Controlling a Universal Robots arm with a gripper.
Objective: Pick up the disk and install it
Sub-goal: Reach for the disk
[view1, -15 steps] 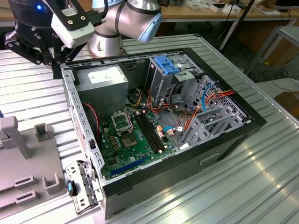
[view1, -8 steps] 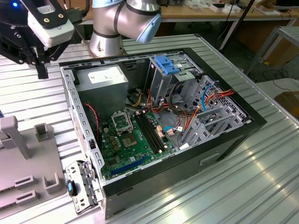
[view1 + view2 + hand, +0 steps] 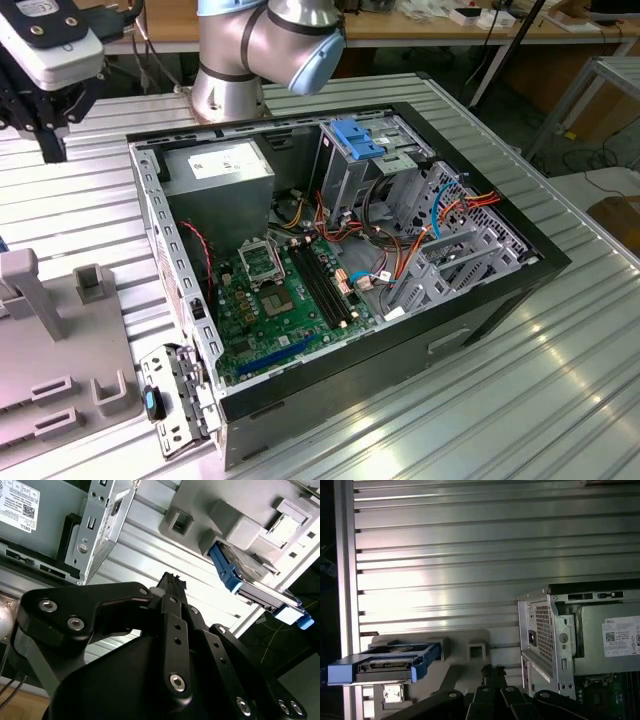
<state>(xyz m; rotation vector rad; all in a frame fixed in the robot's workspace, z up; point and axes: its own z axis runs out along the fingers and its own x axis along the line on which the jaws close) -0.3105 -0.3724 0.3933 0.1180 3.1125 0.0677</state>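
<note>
The claw was pinched shut and empty over the slatted table. Past its tips, the disk sat in the grey holder, untouched. The open computer case stood beside the holder, on the exterior view's right.

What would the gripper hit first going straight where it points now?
The gripper would probably meet the ribbed metal table first, in the strip between the grey holder and the computer case. The disk sits in that holder, off that line. Depth is unclear.
</note>
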